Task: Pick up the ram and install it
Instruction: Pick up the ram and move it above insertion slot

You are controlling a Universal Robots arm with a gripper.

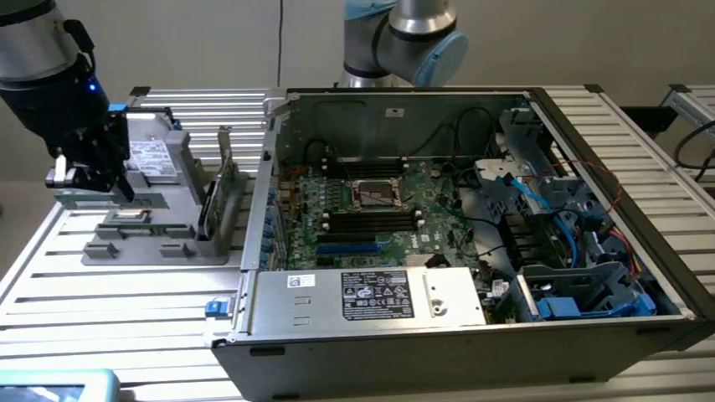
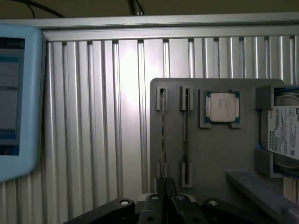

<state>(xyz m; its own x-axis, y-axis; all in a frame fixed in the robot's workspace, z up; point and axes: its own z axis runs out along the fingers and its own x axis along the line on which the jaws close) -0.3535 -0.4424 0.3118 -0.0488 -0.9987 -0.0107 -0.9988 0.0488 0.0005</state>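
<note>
One ram stick stands on edge in the slots of a grey fixture plate [image 2: 210, 154], and another is lifted out in my gripper. From the wrist they look like thin lines, one ram stick [image 2: 162, 135] beside the other [image 2: 186, 135]. In the exterior view an expansion card with a metal bracket [image 1: 228, 180] rises upright at the plate's side nearest the computer. My gripper [image 2: 166, 186] hangs above the plate's edge. Its fingers are closed on the lifted ram stick. In the exterior view the gripper [image 1: 103, 186] is over the fixture's far side from the case.
A silver processor chip [image 2: 222, 108] and a hard drive [image 2: 285, 135] also sit in the fixture. An open computer case [image 1: 470, 335] lies on the exterior view's right, with its motherboard [image 1: 369, 201] and black memory slots [image 1: 369, 222] exposed. A blue-framed tablet [image 2: 14, 102] lies on the slatted table.
</note>
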